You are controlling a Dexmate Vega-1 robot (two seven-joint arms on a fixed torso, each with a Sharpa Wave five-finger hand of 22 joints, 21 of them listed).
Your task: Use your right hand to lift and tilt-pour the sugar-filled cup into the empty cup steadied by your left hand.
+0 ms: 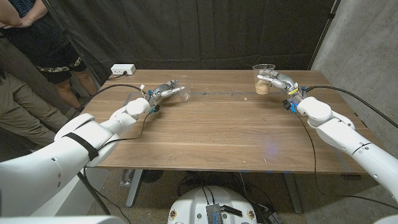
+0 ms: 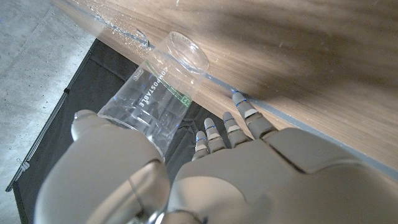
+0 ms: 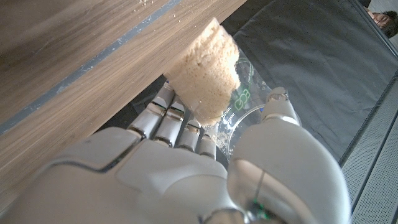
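Observation:
The sugar-filled cup (image 1: 263, 79), clear plastic with tan sugar in its lower part, is at the table's far right, upright. My right hand (image 1: 278, 81) grips it between thumb and fingers; the right wrist view shows the sugar-filled cup (image 3: 208, 74) in my right hand (image 3: 186, 168). I cannot tell whether its base touches the wood. The empty cup (image 1: 177, 91), also clear, is at the far left-middle. My left hand (image 1: 163, 93) is open around it. In the left wrist view the empty cup (image 2: 158, 93) stands with its base on the table, between the thumb and fingers of my left hand (image 2: 205, 174).
A grey tape line (image 1: 217, 94) runs across the table between the two cups. A white box (image 1: 122, 70) sits at the far left corner. A person (image 1: 28, 43) stands behind the table's left side. Black cables (image 1: 311, 134) trail over the table from both wrists.

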